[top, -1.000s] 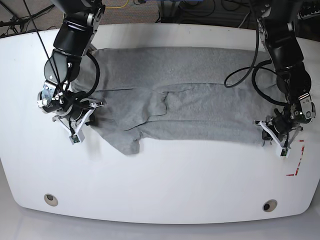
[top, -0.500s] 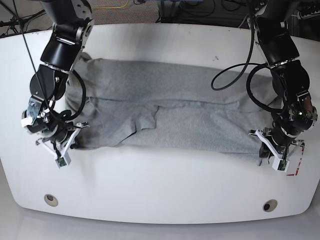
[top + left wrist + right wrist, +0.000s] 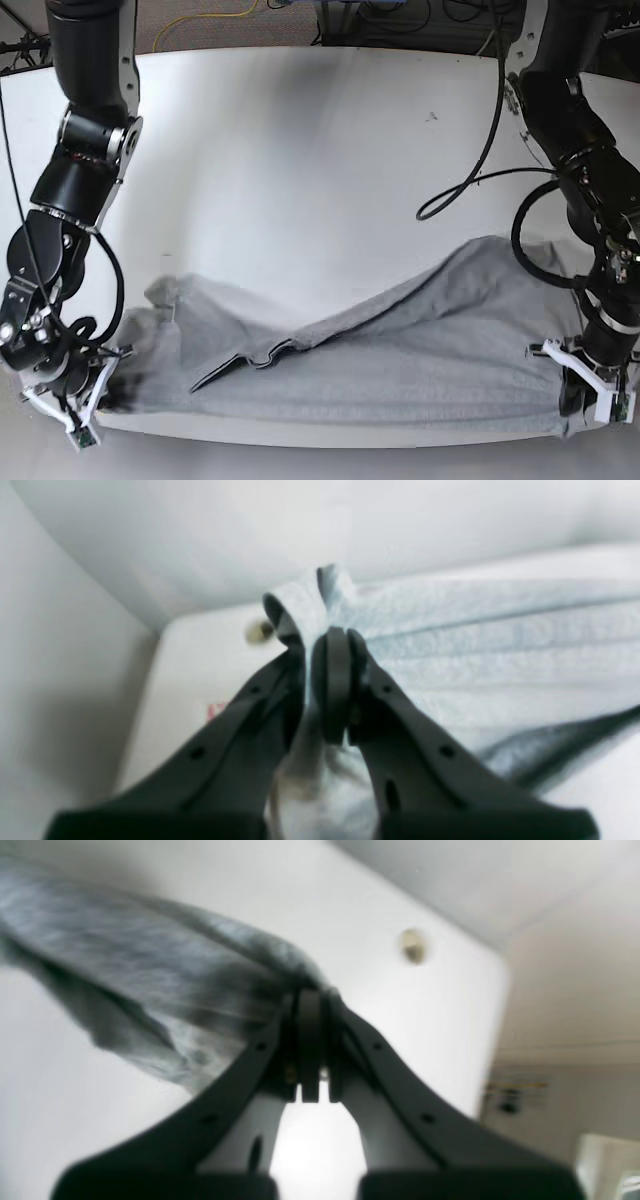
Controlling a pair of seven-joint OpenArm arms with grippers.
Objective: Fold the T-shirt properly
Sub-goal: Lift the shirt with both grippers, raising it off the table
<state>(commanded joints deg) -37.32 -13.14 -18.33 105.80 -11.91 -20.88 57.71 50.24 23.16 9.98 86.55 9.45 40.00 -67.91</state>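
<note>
**Grey shirt stretched along the desk's near edge, pinched at both ends**

Grey cotton, soft and creased, fills the front of the scene: the T-shirt [image 3: 400, 340] lies in a long, low band across the near part of the white desk [image 3: 300, 150], reaching from one arm to the other and running down to the desk's front edge.

At the near corner on the base view's left, the right hand [image 3: 88, 395] is clenched on the shirt's end; its wrist camera shows the dark fingers [image 3: 310, 1040] pressed together with a bunch of grey cloth [image 3: 150, 985] trailing away to one side. At the near corner on the base view's right, the left hand [image 3: 585, 385] is likewise grasping the fabric: in its wrist view the two black pads [image 3: 335, 680] pinch a folded edge of pale cloth [image 3: 475, 645] that stands up between them.

Between the hands the shirt sags and ripples. A dark fold [image 3: 250, 362] opens near the middle, and a bunched lump of cloth [image 3: 165, 295] rises just behind the end on the base view's left. On the left arm's side the fabric climbs higher toward the middle of the desk.

Beyond the shirt the desk surface is bare white, with a black cable [image 3: 480, 150] looping down from the left arm [image 3: 565, 120].
</note>
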